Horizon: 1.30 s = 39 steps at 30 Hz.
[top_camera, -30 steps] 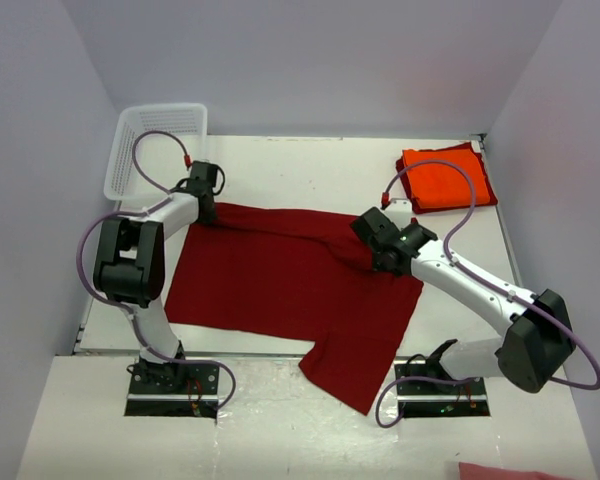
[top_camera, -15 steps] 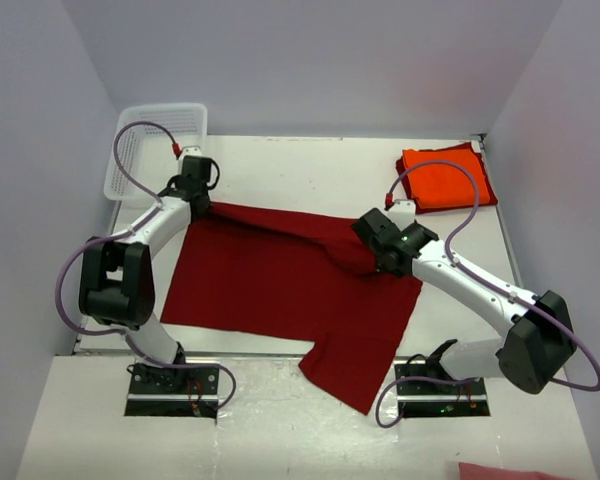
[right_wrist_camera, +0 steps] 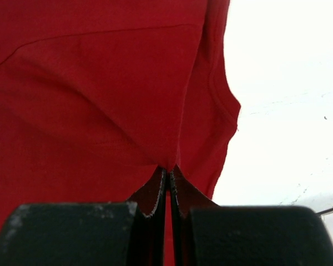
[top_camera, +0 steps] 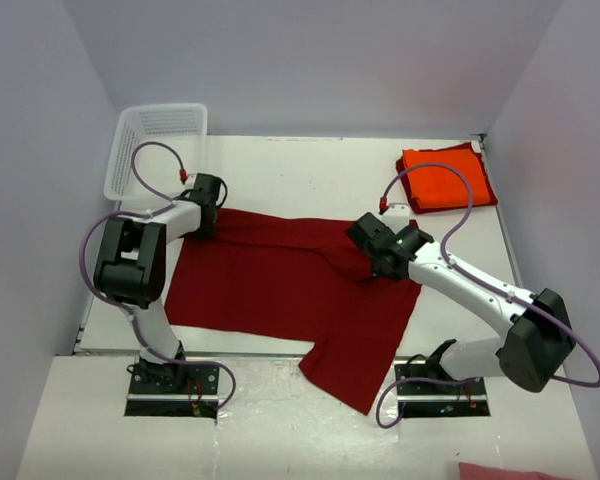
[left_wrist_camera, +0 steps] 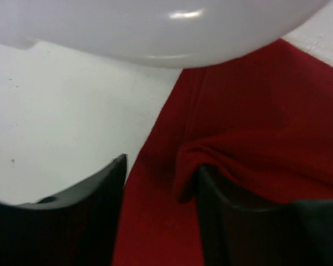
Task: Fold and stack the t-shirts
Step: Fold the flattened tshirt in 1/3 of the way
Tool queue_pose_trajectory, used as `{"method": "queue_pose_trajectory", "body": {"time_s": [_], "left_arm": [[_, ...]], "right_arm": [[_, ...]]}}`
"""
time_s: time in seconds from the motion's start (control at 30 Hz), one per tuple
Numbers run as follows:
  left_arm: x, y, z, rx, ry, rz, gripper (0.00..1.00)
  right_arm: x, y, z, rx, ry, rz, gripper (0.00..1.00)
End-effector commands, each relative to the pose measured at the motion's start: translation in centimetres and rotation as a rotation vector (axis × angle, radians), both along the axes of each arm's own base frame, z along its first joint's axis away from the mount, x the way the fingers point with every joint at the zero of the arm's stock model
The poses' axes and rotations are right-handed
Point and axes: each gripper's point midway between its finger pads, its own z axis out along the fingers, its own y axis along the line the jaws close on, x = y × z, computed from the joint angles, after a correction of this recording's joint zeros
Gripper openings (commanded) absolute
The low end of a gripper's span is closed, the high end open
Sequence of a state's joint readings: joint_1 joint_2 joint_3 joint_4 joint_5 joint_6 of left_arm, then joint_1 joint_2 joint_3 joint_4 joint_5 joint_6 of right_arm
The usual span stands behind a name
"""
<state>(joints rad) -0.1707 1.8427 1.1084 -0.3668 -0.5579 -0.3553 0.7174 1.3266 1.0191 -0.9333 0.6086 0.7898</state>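
A dark crimson t-shirt (top_camera: 280, 285) lies spread across the middle of the table, one sleeve hanging over the near edge. At the shirt's far left corner my left gripper (top_camera: 206, 208) stands open. In the left wrist view its jaws (left_wrist_camera: 161, 188) are apart with red cloth (left_wrist_camera: 255, 111) lying flat between them, and a small fold rests against the right finger. My right gripper (top_camera: 370, 258) is shut on a pinched ridge of the red shirt (right_wrist_camera: 100, 100) near its right edge, the jaws (right_wrist_camera: 168, 174) pressed together. A folded orange t-shirt (top_camera: 445, 180) lies at the far right.
A white mesh basket (top_camera: 120, 160) stands at the far left corner. Purple cables loop above both arms. Bare white table (top_camera: 300, 170) shows behind the red shirt. Walls close in on the left, right and back.
My left gripper has opened, letting go of the shirt's far left corner, and has drawn back a little toward the near side. My right gripper stays shut on the cloth, shifted slightly left.
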Motion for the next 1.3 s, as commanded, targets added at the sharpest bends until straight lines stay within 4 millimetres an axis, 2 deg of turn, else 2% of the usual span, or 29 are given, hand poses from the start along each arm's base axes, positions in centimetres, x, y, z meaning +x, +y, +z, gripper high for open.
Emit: {"method": "queue_pose_trajectory", "body": {"time_s": [0.0,0.07,0.17,0.2,0.27,0.3,0.37,0.53,0.8,0.83,0.9,0.93,1.0,1.03,1.1,1.13,1.17,1.23,1.27], "left_arm": [[0.1,0.6,2.0,0.008,-0.089,0.063,0.59],[-0.1,0.8,2.7,0.013,-0.115,0.083,0.65],[-0.1,1.0,6.0,0.038,-0.218,0.126,0.72],[0.0,0.4,8.3,0.033,-0.285,0.122,0.72],[0.1,-0.2,11.1,0.053,-0.369,0.106,0.72],[0.0,-0.9,13.1,0.051,-0.425,0.091,0.73],[0.1,-1.4,14.5,0.041,-0.460,0.082,0.73],[0.3,-2.1,15.3,0.011,-0.455,0.065,0.75],[1.3,-3.7,15.9,-0.036,-0.471,-0.005,0.74],[1.4,-4.0,16.1,-0.050,-0.479,-0.014,0.74],[1.4,-4.6,16.7,-0.065,-0.492,-0.042,0.74],[1.4,-4.8,17.0,-0.068,-0.503,-0.050,0.74],[1.3,-5.4,17.9,-0.081,-0.529,-0.068,0.74],[1.3,-6.0,18.5,-0.092,-0.549,-0.079,0.74],[1.4,-7.0,19.0,-0.122,-0.566,-0.104,0.74],[1.7,-7.6,19.3,-0.146,-0.587,-0.122,0.74],[1.9,-8.2,19.2,-0.166,-0.590,-0.142,0.75],[2.8,-10.3,19.0,-0.231,-0.577,-0.238,0.75],[3.4,-11.0,17.5,-0.236,-0.532,-0.261,0.75]], "right_arm": [[0.0,0.8,0.6,0.013,-0.014,-0.026,0.00],[-0.2,0.9,0.4,0.008,-0.006,-0.027,0.00],[-0.3,0.9,0.5,0.010,-0.010,-0.026,0.00],[-0.4,0.9,0.4,0.014,-0.010,-0.029,0.00],[-0.6,0.8,0.4,0.016,-0.010,-0.033,0.00],[-0.8,0.8,0.4,0.019,-0.007,-0.036,0.00],[-1.0,0.9,0.2,0.021,0.002,-0.031,0.00],[-2.0,0.5,-0.6,0.017,0.032,-0.058,0.00],[-4.9,0.3,-4.2,0.020,0.122,-0.098,0.01],[-5.2,0.5,-4.5,0.028,0.136,-0.093,0.07],[-5.2,0.3,-4.3,0.004,0.106,-0.098,0.34],[-5.1,0.2,-3.7,-0.001,0.079,-0.105,0.60],[-4.4,0.7,-2.1,-0.001,0.023,-0.080,0.77],[-3.4,1.5,-0.6,0.018,-0.014,-0.041,0.90],[-1.6,1.8,1.7,0.013,-0.078,-0.024,0.99],[-0.5,1.9,2.9,0.009,-0.103,-0.018,0.99],[1.6,1.6,4.5,0.000,-0.116,-0.016,0.99],[4.6,1.8,5.5,0.053,-0.146,-0.008,0.99],[7.0,1.0,5.8,0.097,-0.156,-0.011,0.99]]}}
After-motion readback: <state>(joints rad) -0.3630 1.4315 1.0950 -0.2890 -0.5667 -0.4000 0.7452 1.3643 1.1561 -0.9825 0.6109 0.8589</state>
